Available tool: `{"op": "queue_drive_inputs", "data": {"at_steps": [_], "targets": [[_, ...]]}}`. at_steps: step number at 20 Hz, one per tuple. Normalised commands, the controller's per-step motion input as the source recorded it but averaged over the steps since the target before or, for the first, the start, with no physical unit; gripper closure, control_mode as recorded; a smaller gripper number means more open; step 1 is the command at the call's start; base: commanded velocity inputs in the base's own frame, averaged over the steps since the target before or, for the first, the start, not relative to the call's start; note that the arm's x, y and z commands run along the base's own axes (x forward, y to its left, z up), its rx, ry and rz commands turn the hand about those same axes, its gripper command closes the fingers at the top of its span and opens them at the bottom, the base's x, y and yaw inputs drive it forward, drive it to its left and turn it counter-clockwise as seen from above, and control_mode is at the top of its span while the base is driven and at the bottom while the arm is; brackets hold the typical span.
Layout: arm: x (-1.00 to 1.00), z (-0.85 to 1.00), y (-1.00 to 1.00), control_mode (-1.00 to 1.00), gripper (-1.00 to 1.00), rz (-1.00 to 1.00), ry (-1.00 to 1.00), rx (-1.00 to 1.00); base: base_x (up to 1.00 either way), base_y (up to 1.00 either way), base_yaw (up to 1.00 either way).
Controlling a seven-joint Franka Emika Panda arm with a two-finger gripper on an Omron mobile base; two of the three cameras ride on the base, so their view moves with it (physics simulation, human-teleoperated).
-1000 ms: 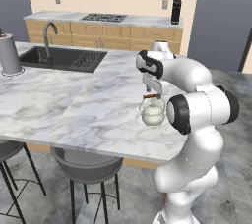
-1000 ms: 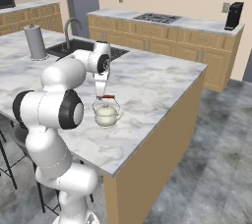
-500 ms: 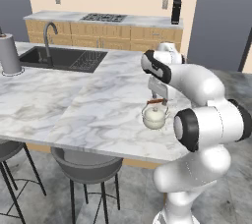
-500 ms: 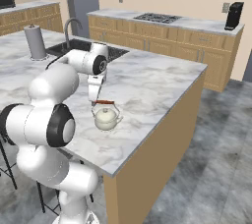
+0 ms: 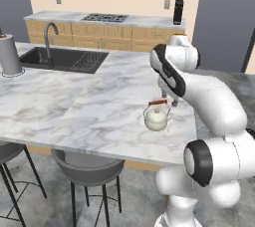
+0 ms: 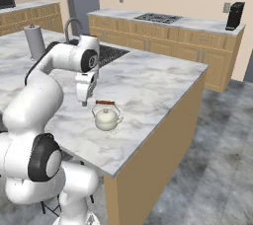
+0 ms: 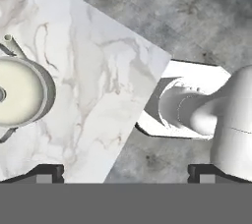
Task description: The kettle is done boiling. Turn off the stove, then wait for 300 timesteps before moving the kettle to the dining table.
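1. Near the front edge of the marbled tabletop point(image 5: 60, 101), toward its right-hand corner, the kettle point(image 5: 157, 118) is sitting upright on the slab, its wooden handle bar arching over the lid.
2. I am reading the gripper point(image 6: 85, 101) as open and empty; it is hanging just beside the kettle, apart from it, fingertips pointing down at the slab.
3. In the hand view the kettle's cream lid is showing at the left edge, well off the gripper's centre line, so nothing is sitting between the fingers.
4. Judging by this, the placing step is finishing. To do it well, I am planning to lift straight up and clear of the handle before swinging, so the arm is not clipping the bar and tipping the kettle.
5. The stove point(image 5: 104, 18) is sitting on the far counter; I cannot tell its knob positions.
6. The sink point(image 5: 64, 59) is lying at the far left; I cannot tell what the kettle is holding.
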Motion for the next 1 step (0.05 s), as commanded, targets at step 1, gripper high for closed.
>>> {"op": "queue_drive_inputs", "data": {"at_steps": [1], "targets": [[-0.64, 0.57, 0.0, -1.0, -1.0, -0.06, -0.03, -0.04, 0.0, 0.0, 0.0]]}}
